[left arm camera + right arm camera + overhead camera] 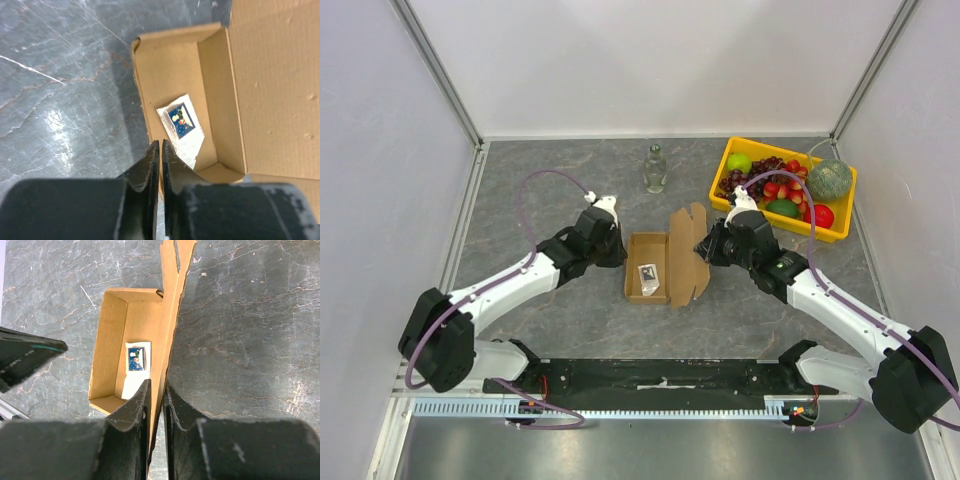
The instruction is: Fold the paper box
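The paper box (645,250) lies near the middle of the tabletop (550,180), a little toward the near edge. It is an open brown tray, mouth up, with its long axis running from the near edge toward the far edge; its lid (685,250) rises from the right long side, tilted outward to the right and notched at its far end. A small white card (181,125) with a blue picture lies flat on the box floor. The left gripper (160,150) sits at the left long wall, fingers pressed together above it with nothing between them; the right gripper (157,397) straddles the lid, pinching the cardboard sheet edge-on. Toward the far edge stands a glass bottle (655,168); a yellow tray (840,228) of fruit sits by the far right corner — well apart from the box.
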Tool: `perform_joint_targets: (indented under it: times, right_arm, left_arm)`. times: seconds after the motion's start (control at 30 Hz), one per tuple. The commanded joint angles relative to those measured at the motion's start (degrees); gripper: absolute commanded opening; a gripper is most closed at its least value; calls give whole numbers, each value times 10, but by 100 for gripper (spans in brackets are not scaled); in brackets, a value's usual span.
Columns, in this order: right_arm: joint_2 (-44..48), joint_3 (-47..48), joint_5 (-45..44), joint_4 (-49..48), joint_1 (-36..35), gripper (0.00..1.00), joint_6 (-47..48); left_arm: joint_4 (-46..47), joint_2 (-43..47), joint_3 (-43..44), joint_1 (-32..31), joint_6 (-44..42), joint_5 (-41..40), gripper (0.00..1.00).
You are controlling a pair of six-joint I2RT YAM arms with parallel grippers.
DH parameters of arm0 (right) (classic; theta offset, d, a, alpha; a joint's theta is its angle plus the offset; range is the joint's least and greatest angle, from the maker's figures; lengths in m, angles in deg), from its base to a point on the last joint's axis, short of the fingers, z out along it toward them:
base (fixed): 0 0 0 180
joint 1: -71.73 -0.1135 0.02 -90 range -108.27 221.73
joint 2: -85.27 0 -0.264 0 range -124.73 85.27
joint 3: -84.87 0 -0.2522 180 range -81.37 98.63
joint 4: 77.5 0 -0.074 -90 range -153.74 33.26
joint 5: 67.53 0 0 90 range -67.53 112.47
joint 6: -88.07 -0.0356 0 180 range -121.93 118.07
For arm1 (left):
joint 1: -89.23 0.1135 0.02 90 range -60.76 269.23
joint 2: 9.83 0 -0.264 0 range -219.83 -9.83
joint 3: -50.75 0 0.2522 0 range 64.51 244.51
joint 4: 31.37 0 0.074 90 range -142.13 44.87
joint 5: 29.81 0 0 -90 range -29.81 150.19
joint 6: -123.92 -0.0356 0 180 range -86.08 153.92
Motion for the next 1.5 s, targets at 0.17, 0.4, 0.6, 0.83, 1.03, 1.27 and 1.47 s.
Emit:
perform_joint_targets:
  times: [0.17,0.4,0.6,0.83,1.03,1.27,1.47]
  right_arm:
    - [2,26,-7,8,2,19,19]
    - [-4,28,-4,7,2,17,21]
    - [-5,28,-1,2,2,16,17]
    - [-9,31,11,-4,2,15,10]
    - [-13,29,28,-9,2,15,11]
    - [-18,32,43,-13,2,14,34]
    - [-45,83,10,55,2,10,124]
  left_arm:
    - [10,23,-48,29,-22,-21,2]
    - [19,4,-72,27,-19,5,2]
    - [29,-29,-52,-8,-12,23,2]
    - [34,-67,-27,-45,0,24,2]
    - [37,-85,-6,-62,4,25,2]
    - [34,-95,4,-77,3,24,2]
    - [9,-57,-22,-76,-1,-9,2]
